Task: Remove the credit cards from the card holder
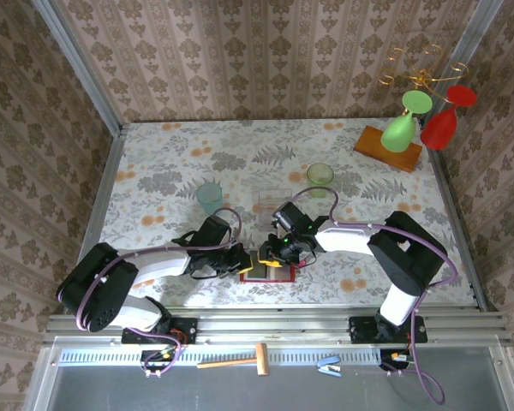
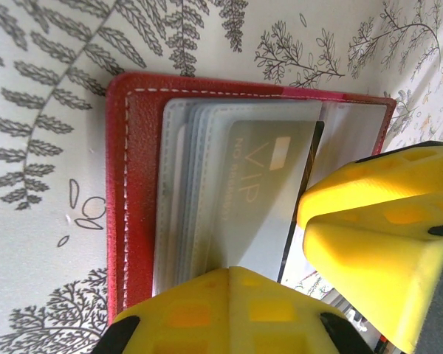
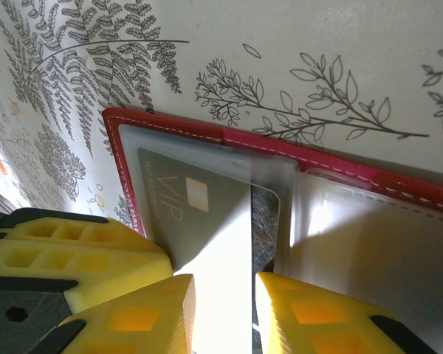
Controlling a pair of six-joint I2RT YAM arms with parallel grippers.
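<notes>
You will find the small red leather card holder (image 1: 270, 274), opened flat with its clear plastic sleeves upward, lying on the flowered table (image 1: 154, 171) close to the near edge, between the two arms. The left gripper (image 2: 229, 284) is closed, its yellow fingertips set against the near end of the fanned sleeves. Whether it nips a sleeve or merely presses down, you cannot tell. The right gripper (image 3: 225, 284) stands with a narrow gap between its fingertips. A pale strip fills that gap, but it cannot be established whether the fingers clamp it or only straddle it. The dark card lettered VIP (image 3: 170, 199) sits inside a sleeve, just beyond and to one side of the right fingertips. Its long axis runs roughly across the line joining the two grippers, so any withdrawal should, in my judgement, follow that axis. Both grippers are at the holder, with the right better placed on the cards. Note the limits: the card's near end is covered by fingers in both wrist views. The open side of the sleeve is not discernible. The pale strip may be the pale card or a lifted sleeve. From above, the grippers mask most of the holder.
</notes>
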